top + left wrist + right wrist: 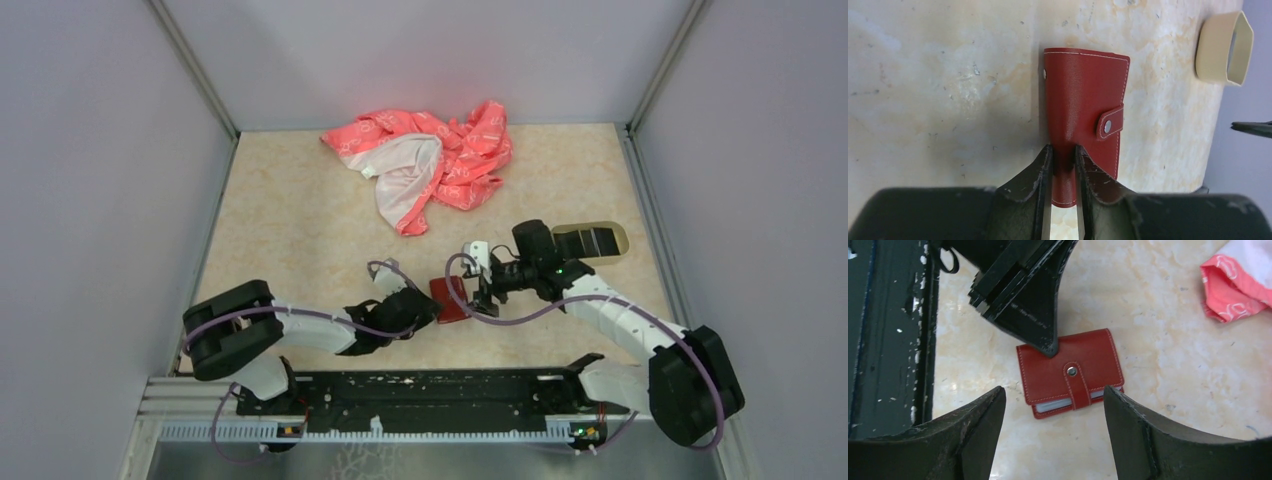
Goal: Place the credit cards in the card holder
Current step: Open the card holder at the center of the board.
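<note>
Left gripper [1063,151], jaws nipped on 1 edge of the snapped-shut card holder [1080,95] on the table [948,75] between the arms; right gripper [1053,392] spread empty above; you likely have light, pliant, slick leather, best held near the spine.

High rear overview, close wrist views sharing card holder [1048,375]

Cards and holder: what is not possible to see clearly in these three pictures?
- Cards, top view: small and dark in the tray; their number cannot be counted.
- Tray, left wrist view: seen from the side, so no card shows.
- Holder pockets: it is snapped shut; the right wrist view shows only a grey strip.
- Holder, top view: partly covered by the left gripper and the right gripper.
</note>
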### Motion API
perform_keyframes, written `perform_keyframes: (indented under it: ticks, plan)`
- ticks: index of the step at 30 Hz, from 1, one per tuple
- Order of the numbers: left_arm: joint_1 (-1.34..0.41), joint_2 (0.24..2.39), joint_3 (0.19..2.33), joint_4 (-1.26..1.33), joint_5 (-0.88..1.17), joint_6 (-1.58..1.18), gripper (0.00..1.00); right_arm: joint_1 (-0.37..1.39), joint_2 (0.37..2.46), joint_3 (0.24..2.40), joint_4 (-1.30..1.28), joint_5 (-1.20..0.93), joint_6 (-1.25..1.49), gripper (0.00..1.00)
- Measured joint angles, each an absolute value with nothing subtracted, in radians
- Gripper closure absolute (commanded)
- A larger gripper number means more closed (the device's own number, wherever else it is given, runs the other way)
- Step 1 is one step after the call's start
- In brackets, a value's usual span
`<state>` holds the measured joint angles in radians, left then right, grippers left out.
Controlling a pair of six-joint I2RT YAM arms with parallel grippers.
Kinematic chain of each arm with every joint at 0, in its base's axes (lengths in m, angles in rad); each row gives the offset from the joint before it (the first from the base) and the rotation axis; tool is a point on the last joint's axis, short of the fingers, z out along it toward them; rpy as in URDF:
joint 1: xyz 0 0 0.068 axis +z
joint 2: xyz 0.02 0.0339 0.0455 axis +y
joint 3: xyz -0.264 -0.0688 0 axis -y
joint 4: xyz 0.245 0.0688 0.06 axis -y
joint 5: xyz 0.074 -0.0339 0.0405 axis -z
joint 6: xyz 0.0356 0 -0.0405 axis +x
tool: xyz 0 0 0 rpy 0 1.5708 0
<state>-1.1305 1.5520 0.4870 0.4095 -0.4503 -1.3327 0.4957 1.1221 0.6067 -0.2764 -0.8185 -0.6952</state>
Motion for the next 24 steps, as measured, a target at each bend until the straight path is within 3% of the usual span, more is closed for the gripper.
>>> perform_keyframes:
  ticks: [5,15,24]
  plan:
    - [-1.169,1.566,0.509,0.356,-0.534,-1.42,1.0,0.502,1.234,0.638,-0.207,-0.832,-0.789,0.42]
    - [-1.216,1.568,0.509,0.339,-0.622,-1.454,1.0,0.647,1.398,0.663,-0.178,-0.735,-0.856,0.46]
    - [-1.227,1.571,0.501,0.366,-0.642,-1.417,1.0,0.653,1.456,0.691,-0.149,-0.631,-0.827,0.48]
